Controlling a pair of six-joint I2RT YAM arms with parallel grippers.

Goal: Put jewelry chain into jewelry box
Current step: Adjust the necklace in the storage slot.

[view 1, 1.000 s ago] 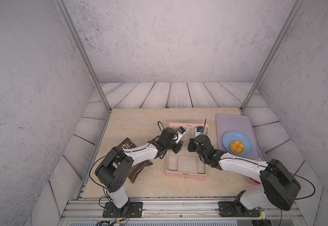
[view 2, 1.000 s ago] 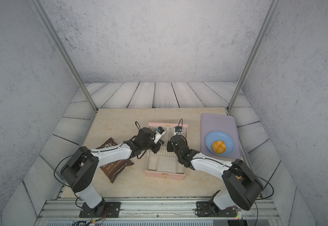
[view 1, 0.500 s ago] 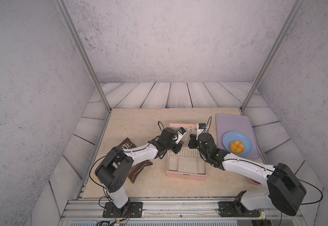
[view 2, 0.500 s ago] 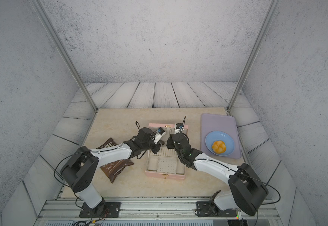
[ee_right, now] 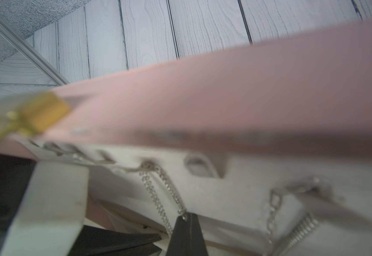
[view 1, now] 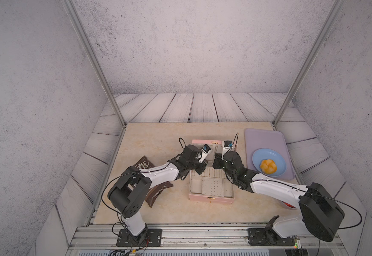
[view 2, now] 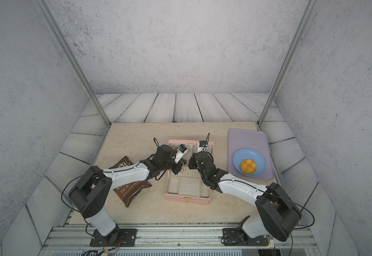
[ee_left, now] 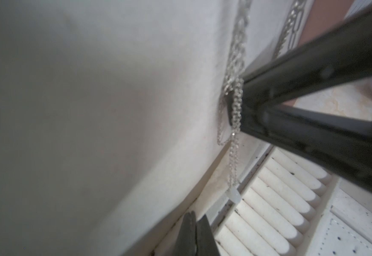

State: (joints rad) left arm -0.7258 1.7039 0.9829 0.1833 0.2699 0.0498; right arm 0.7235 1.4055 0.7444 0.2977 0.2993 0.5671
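Two grippers meet inside the open pink jewelry box (view 1: 210,198) near the table's middle: the right gripper (ee_right: 184,218) pinches the thin chain (ee_right: 156,199), which loops over a lid hook (ee_right: 147,165), seemingly to seat it there, while the left gripper (ee_left: 195,221), pressed together and empty, hovers nearby.
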